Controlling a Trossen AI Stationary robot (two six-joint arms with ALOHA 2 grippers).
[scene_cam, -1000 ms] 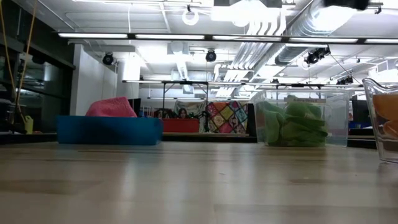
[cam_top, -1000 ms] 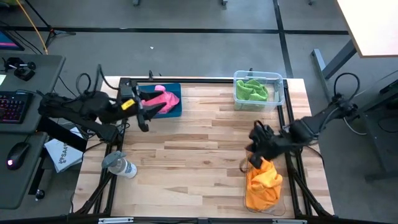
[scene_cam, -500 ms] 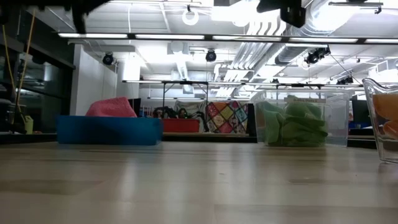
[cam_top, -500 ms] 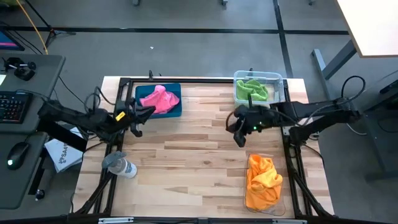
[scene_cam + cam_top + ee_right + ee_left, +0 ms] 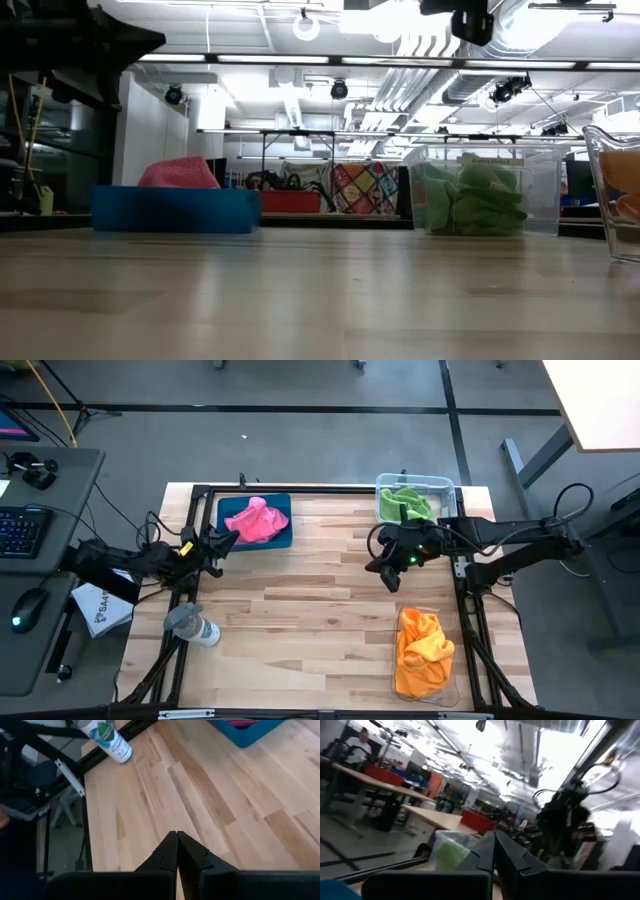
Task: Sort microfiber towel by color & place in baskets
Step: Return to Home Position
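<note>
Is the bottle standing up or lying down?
Standing up. The high view shows the bottle upright at the table's left edge.

left arm [image 5: 120,557] raised at left side, left gripper [image 5: 227,540] pointing inward, fingers pressed together, right arm [image 5: 510,540] stretched inward, right gripper [image 5: 384,566] angled down, fingers together, both empty

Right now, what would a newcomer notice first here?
Three bright heaps, seen from above: orange towels in the lower-right clear bin, green towels in the upper-right clear bin, pink towels in the blue tray at upper left. The left end effector beside the tray and the right end effector over the table between the clear bins are both shut, holding nothing.
</note>
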